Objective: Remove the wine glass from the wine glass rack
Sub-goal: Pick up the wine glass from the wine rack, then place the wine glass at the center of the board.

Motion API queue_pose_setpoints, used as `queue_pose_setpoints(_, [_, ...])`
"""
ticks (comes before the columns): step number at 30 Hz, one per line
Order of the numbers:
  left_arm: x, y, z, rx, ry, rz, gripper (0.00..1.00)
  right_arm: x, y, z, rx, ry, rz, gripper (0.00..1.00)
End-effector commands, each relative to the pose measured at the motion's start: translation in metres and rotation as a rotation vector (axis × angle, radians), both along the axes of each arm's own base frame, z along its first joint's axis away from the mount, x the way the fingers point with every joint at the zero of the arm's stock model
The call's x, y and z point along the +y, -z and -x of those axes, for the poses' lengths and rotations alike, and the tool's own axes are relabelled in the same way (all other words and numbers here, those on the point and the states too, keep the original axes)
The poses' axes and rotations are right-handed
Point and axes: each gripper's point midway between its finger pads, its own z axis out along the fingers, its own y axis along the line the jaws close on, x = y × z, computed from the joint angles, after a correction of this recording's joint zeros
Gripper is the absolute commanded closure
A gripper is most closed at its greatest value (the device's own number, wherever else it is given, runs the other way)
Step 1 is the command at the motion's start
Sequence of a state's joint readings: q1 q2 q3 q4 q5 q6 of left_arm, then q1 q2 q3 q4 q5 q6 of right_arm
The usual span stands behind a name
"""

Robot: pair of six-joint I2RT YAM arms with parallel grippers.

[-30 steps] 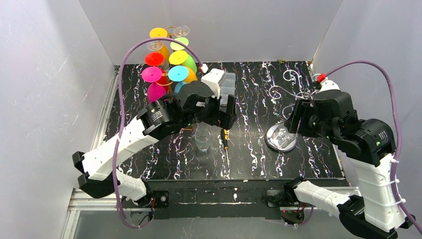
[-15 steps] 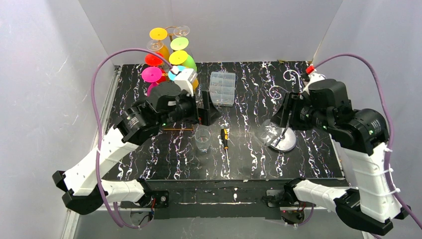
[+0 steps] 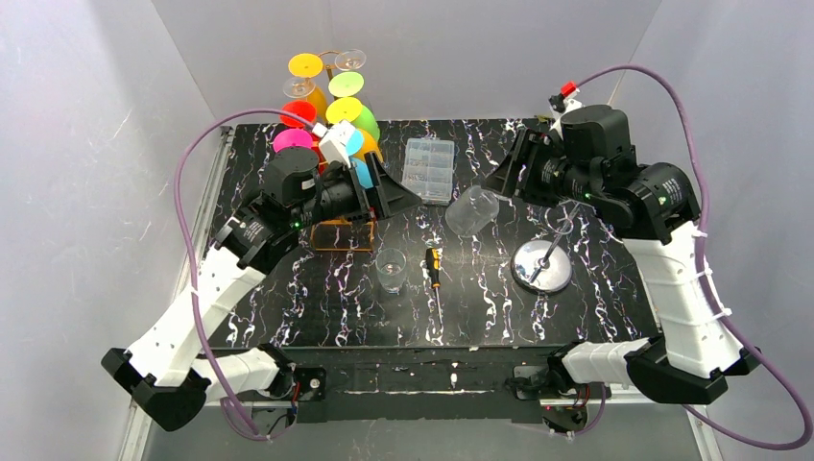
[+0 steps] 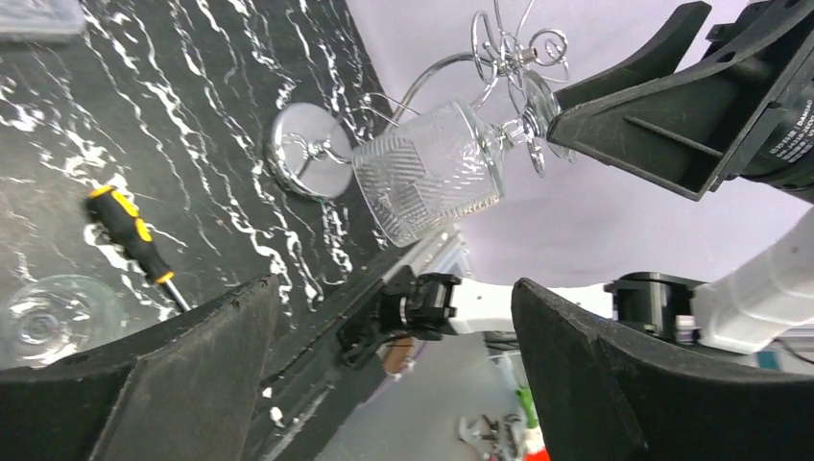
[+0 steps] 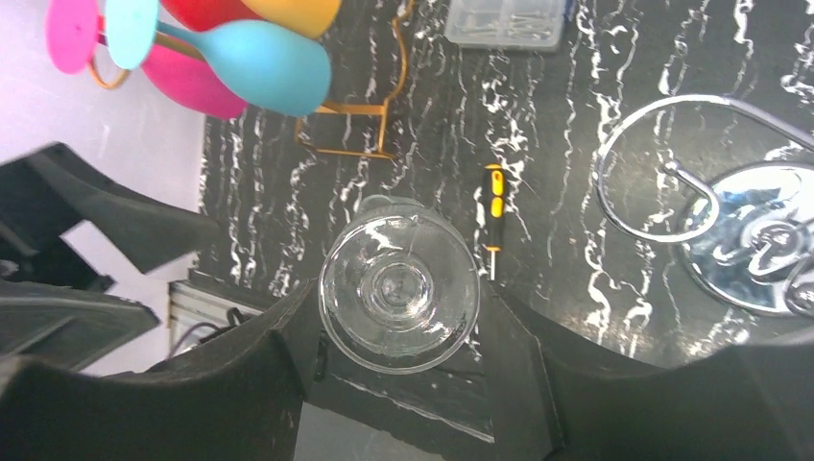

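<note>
Black white-veined table (image 3: 595, 307), walled on three sides. L arm (image 3: 221, 279) reaches from near-left corner toward far-centre; R arm (image 3: 672, 250) rises at right edge and bends in toward far-centre. Far-left corner: gold stand of coloured glasses (image 3: 326, 106), pink, red, yellow, green, blue, hung bowl-down. Wine glass rack (image 3: 542, 266), chrome w/ round mirror base and curled wire top, stands right of centre, upright. L gripper (image 3: 389, 187) sits just right of the gold stand, pointing right; jaws spread wide, nothing between them (wrist view shows only open air and the scene beyond). R gripper (image 3: 509, 178) hangs above the table far of the chrome rack, pointing left; jaws part-closed, clamped on the wine glass (image 4: 432, 173) at the stem end by the foot. Glass is clear cut crystal, lifted off the table, lying roughly level, bowl mouth toward the left; in top and R wrist views it is left of the rack and apart from its wire. Clear plastic box (image 3: 429, 170) lies far-centre. Clear tumbler (image 3: 391, 269) upright near-centre. Yellow/black screwdriver (image 3: 434, 269) lies just right of tumbler, tip toward near edge.
</note>
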State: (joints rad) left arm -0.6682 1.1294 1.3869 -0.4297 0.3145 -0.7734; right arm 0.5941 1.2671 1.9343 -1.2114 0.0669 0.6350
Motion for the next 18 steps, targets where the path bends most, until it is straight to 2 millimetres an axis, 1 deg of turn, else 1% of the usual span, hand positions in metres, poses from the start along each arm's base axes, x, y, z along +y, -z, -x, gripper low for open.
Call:
queue_pose_setpoints(1, [-0.008,-0.026,0.01,0.038,0.073,0.181,0.13,0.02,-0.062,-0.013,-0.15,0.003,-0.206,0.75])
queue_pose_setpoints(5, [-0.012,-0.026,0.007,0.092,0.09,0.279,0.18,0.027,-0.075,-0.018,-0.17,0.005,-0.265,0.74])
queue_pose_setpoints(9, [-0.016,-0.035,0.005,0.117,0.12,0.388,0.23,0.033,-0.09,-0.021,-0.193,0.006,-0.326,0.73])
queue_pose_setpoints(10, [-0.016,-0.036,0.005,0.126,0.125,0.401,0.25,0.034,-0.093,-0.022,-0.198,0.009,-0.335,0.73])
queue_pose_setpoints(12, [-0.015,-0.039,0.005,0.12,0.127,0.41,0.28,0.041,-0.099,-0.019,-0.195,-0.025,-0.366,0.73])
queue_pose_setpoints(18, [-0.016,-0.055,0.004,0.116,0.148,0.462,0.37,0.052,-0.112,-0.018,-0.214,-0.067,-0.44,0.73])
